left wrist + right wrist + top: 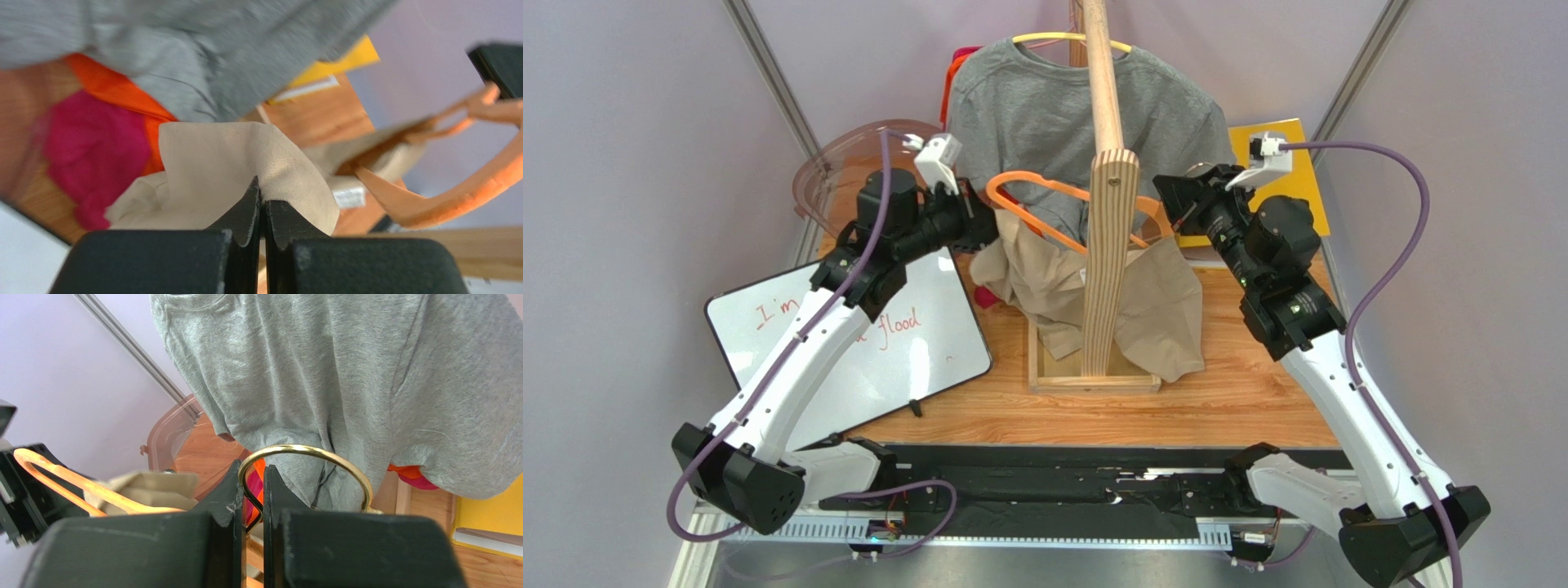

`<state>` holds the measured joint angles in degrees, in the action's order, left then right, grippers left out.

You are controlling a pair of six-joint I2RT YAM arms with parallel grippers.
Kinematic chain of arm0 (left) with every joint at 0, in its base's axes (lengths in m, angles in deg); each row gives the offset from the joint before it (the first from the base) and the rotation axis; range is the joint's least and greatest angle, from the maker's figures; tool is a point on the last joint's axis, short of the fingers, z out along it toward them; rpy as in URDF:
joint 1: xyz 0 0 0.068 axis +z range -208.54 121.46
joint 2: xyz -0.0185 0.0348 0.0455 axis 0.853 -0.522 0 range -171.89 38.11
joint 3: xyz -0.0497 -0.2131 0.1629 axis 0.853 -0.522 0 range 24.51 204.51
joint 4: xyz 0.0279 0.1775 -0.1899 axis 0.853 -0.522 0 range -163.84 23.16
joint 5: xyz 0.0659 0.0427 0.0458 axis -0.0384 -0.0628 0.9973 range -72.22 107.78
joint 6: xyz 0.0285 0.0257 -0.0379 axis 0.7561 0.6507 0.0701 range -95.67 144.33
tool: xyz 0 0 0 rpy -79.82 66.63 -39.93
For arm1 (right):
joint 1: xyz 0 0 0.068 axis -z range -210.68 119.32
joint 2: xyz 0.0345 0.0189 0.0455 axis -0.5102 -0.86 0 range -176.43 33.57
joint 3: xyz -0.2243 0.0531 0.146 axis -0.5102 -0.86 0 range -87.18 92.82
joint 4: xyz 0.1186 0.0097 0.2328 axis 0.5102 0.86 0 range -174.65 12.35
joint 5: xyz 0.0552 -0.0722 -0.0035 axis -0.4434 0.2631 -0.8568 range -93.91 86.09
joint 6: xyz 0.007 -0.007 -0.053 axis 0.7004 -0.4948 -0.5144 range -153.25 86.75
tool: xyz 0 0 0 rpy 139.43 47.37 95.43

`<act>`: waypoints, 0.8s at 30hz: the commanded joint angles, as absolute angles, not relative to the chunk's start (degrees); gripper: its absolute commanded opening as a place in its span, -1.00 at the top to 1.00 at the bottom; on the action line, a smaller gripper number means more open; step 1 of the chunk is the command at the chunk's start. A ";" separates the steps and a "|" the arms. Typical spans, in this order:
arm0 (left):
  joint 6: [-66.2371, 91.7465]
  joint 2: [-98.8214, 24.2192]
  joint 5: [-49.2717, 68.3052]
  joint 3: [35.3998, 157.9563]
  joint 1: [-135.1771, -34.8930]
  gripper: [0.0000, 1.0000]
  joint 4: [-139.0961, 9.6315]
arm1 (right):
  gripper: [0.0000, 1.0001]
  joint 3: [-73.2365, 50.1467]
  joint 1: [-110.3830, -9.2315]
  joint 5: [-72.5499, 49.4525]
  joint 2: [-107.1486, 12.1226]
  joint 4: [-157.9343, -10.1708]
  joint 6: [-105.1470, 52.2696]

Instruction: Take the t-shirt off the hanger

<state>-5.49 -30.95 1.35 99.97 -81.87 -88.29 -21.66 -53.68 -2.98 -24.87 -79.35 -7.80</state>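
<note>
The beige t-shirt (pixel 1149 306) hangs crumpled around the foot of the wooden post, partly still on the orange hanger (pixel 1038 196). My left gripper (pixel 979 227) is shut on a fold of the t-shirt (pixel 215 159) at its left side; in the left wrist view the gripper (pixel 263 199) pinches the cloth, with the hanger (pixel 454 196) to the right. My right gripper (pixel 1171 196) holds the hanger's hook. In the right wrist view this gripper (pixel 251 478) is shut on the hanger's gold metal hook (pixel 319 454); the orange arm (pixel 61 478) and t-shirt (pixel 147 484) show at left.
A grey t-shirt (pixel 1051 110) on a yellow hanger hangs from the wooden post (pixel 1109 208), whose base (pixel 1063 374) sits mid-table. A whiteboard (pixel 854 343) lies at left, a clear plastic bin (pixel 842 165) behind it, a yellow folder (pixel 1296 159) at right, a pink cloth (pixel 92 147) beneath.
</note>
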 commanded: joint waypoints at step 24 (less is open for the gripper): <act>8.86 -20.15 -7.00 116.16 -85.17 -0.75 -104.45 | 1.00 -11.15 -53.44 -20.78 -31.03 -78.15 -14.18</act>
